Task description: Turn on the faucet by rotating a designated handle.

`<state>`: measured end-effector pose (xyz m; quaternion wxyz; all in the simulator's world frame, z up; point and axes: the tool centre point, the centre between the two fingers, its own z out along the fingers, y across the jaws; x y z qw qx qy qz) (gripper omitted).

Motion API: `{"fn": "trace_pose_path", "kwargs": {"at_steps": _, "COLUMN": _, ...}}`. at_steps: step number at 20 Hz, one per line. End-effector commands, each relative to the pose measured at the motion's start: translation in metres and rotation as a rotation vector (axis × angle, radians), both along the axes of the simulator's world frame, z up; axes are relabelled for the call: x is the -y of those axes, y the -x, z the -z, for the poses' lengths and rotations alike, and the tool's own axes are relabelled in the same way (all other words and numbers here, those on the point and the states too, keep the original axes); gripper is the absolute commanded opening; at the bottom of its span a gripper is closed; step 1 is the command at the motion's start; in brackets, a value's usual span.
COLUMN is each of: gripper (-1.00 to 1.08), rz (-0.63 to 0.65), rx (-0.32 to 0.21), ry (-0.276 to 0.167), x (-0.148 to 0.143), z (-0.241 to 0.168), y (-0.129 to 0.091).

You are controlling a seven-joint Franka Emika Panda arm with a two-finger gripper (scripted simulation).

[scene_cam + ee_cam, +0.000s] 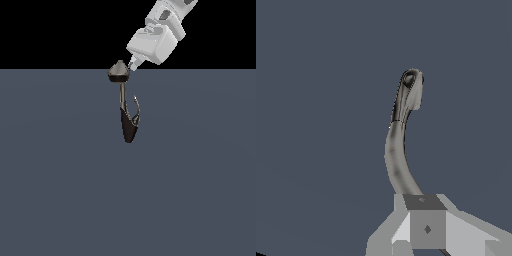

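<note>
Grey gripper (428,227) fingers are filling the wrist view's near edge; whether they are spread or closed, I cannot tell. Outside, the gripper is hovering just beside the faucet (127,107) cap, while the handle (136,111) is lying lower, curving off the black body.

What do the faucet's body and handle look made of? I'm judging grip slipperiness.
The faucet body looks like dark polished metal, judging by pale glints along its edge. The handle looks like thin silvery-grey metal wire with a bright sheen. Both are simulator renders, so the finish is only apparent.
</note>
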<state>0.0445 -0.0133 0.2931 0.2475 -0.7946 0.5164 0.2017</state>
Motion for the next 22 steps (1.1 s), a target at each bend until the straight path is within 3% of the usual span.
{"fn": "trace_pose_path", "kwargs": {"at_steps": 1, "gripper": -1.0, "rz": 0.069, "rx": -0.04, "ry": -0.025, "x": 0.004, "z": 0.021, "y": -0.014}}
{"fn": "trace_pose_path", "kwargs": {"at_steps": 12, "gripper": -1.0, "rz": 0.291, "rx": -0.176, "ry": -0.104, "x": 0.018, "z": 0.095, "y": -0.05}}
{"fn": "trace_pose_path", "kwargs": {"at_steps": 22, "gripper": -1.0, "rz": 0.348, "rx": -0.213, "ry": -0.124, "x": 0.022, "z": 0.115, "y": -0.057}}
